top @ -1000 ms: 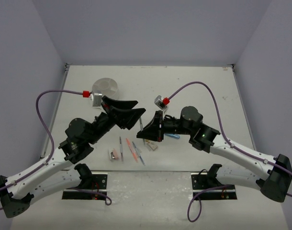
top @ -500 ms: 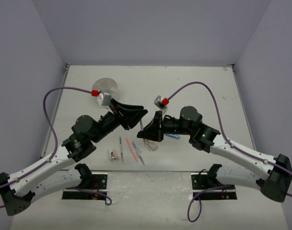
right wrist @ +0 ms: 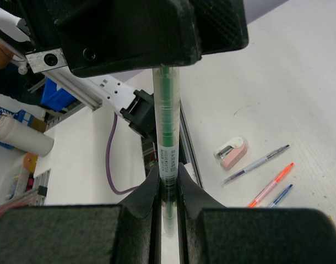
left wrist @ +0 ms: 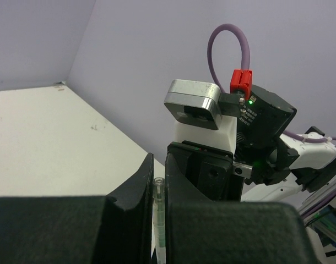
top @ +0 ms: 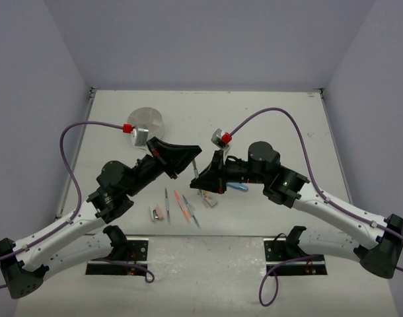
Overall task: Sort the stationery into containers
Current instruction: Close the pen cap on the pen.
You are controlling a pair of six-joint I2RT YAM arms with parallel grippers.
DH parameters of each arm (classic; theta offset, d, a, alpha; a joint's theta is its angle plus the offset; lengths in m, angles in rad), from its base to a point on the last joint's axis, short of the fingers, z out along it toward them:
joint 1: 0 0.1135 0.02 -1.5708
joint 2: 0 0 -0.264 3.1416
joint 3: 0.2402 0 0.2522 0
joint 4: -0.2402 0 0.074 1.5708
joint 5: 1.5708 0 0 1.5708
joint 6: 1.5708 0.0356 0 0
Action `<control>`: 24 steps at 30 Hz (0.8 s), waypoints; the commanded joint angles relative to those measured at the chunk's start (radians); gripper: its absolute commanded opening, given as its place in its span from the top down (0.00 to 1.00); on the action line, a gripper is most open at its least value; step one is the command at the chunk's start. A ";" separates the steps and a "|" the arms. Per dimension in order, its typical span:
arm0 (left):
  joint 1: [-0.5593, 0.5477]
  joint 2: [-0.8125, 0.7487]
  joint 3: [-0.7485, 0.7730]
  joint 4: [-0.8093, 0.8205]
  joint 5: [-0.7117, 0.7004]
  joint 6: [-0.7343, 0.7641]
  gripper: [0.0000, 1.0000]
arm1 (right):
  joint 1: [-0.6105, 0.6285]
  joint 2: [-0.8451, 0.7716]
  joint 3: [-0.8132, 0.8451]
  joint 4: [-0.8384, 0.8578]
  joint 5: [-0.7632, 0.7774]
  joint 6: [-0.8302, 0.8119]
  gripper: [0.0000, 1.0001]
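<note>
White table (top: 267, 112) is stretching under both arms. Above its middle, the green pen (right wrist: 167, 137) is hanging between two claws: the right gripper (right wrist: 167, 181) is squeezing one end, the left gripper (left wrist: 159, 168) is squeezing the other.

So the right gripper (right wrist: 168, 186) has its black fingers pinched tight on a clear plastic pen with a green core (right wrist: 167, 121), and the pen's top end disappears into the black left gripper (right wrist: 167, 62). Lying near the white bench (right wrist: 278, 82) edge: a small pink-and-white block (right wrist: 232, 153), a thin grey pen (right wrist: 256, 164), an orange pen (right wrist: 271, 184) and a blue pen (right wrist: 281, 195).
</note>
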 commanded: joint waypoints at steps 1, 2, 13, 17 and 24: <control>-0.015 0.022 -0.057 -0.002 0.163 -0.068 1.00 | -0.048 0.014 0.177 0.045 0.125 -0.042 1.00; -0.015 0.031 -0.075 0.016 0.181 -0.079 1.00 | -0.057 0.022 0.197 0.029 0.130 -0.047 1.00; -0.114 0.083 -0.166 0.087 0.169 -0.155 1.00 | -0.175 0.098 0.372 0.001 0.123 -0.014 1.00; -0.180 0.107 -0.212 0.146 0.145 -0.192 1.00 | -0.192 0.154 0.481 -0.026 0.110 -0.018 1.00; -0.250 0.092 -0.202 0.116 0.097 -0.164 1.00 | -0.196 0.205 0.539 -0.060 0.128 -0.049 1.00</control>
